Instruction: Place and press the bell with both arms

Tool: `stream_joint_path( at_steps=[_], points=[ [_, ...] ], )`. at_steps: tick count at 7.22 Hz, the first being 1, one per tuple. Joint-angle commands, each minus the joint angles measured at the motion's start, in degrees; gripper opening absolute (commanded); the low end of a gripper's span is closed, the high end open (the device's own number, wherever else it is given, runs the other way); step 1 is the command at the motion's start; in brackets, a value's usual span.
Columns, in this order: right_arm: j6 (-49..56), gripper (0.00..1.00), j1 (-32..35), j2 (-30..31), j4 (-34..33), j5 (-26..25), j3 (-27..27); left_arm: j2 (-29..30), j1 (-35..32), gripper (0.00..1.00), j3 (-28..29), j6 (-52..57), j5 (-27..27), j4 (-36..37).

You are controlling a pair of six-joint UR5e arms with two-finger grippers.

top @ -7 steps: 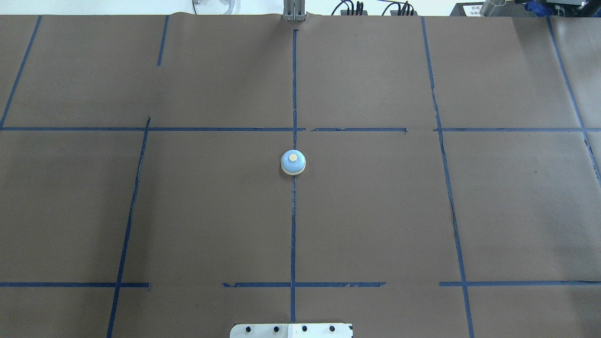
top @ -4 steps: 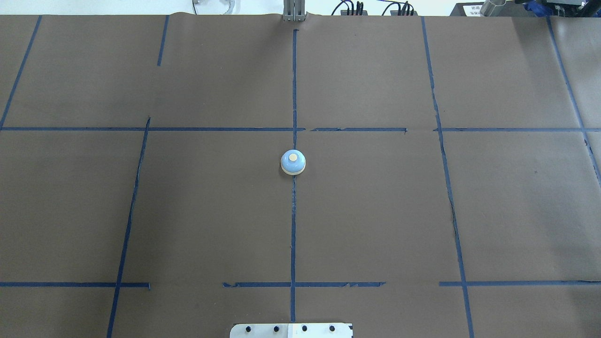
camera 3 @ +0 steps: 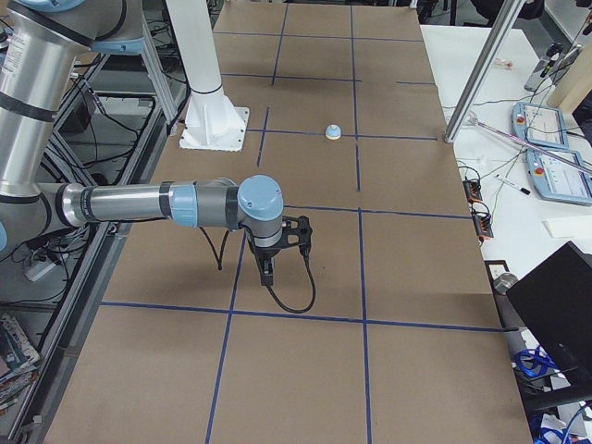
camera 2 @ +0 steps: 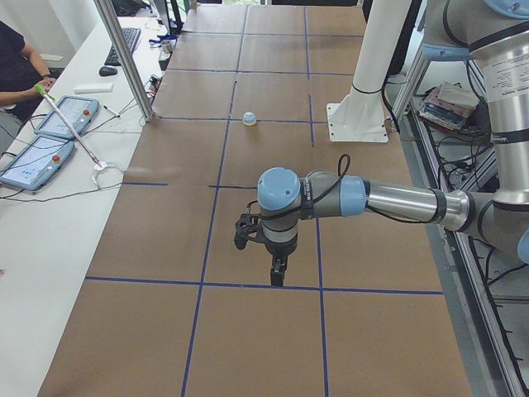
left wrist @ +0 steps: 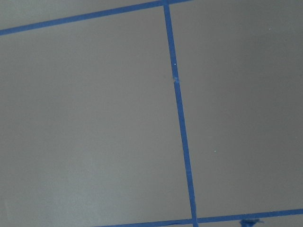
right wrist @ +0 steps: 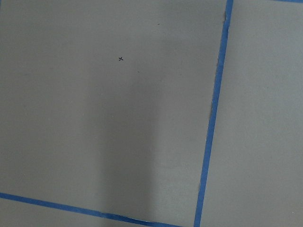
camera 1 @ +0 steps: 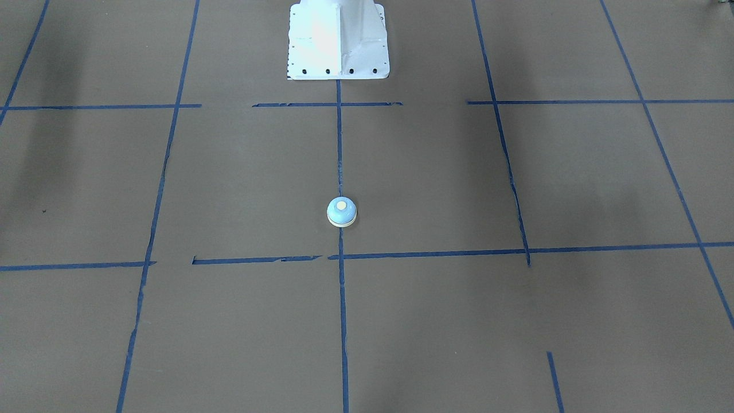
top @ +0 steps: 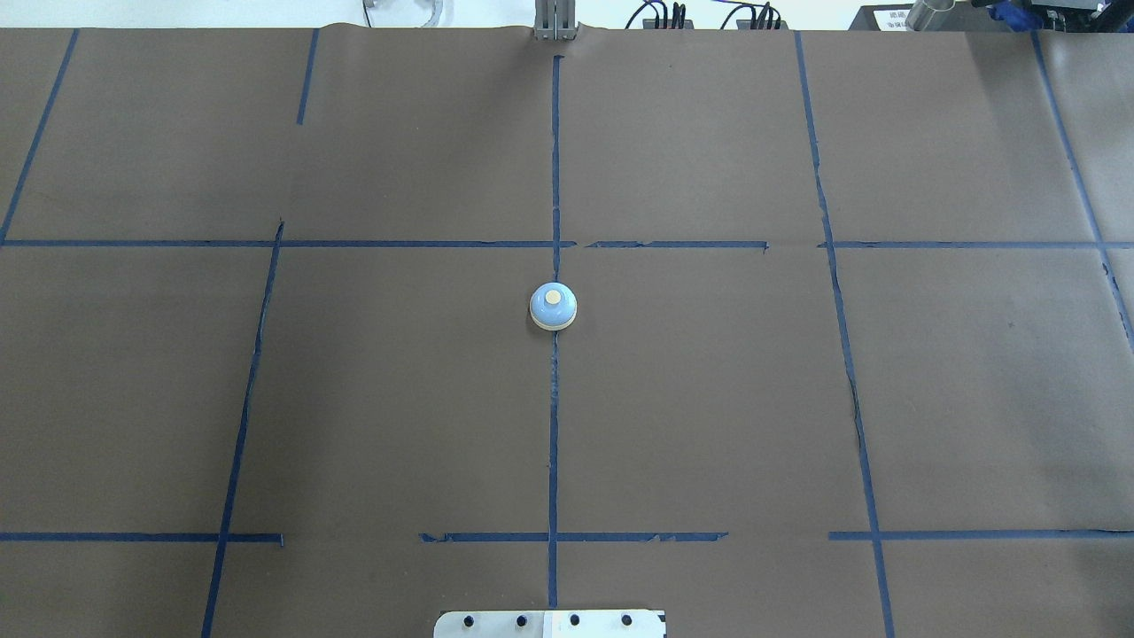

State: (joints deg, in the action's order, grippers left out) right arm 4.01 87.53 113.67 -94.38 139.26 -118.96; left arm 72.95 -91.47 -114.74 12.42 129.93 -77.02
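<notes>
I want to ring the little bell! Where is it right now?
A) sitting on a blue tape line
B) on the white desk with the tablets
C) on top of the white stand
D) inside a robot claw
A: in the overhead view the bell stands upright on the blue tape line, button up, with nothing touching it.

White pedestal (camera 1: 338, 40) on brown table (top: 709, 399) w/ blue tape grid (top: 554, 425); operator (camera 2: 12, 58) by 2 tablets (camera 2: 33, 161).
</notes>
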Motion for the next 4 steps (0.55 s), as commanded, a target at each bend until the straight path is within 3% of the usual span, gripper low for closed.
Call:
stream_joint_path(
  at_steps=[1, 4],
  points=[
    [-0.14, 1.0, 2.9, 0.23, 0.07, -0.13, -0.13, -0.71, 1.63, 1.0, -0.39, 0.06, 0.06, -0.41],
    [0.64, 1.0, 2.91, -0.12, 0.16, 0.13, 1.09, -0.45, 3.23, 1.0, 1.6, -0.03, 3.32, -4.25]
  ],
)
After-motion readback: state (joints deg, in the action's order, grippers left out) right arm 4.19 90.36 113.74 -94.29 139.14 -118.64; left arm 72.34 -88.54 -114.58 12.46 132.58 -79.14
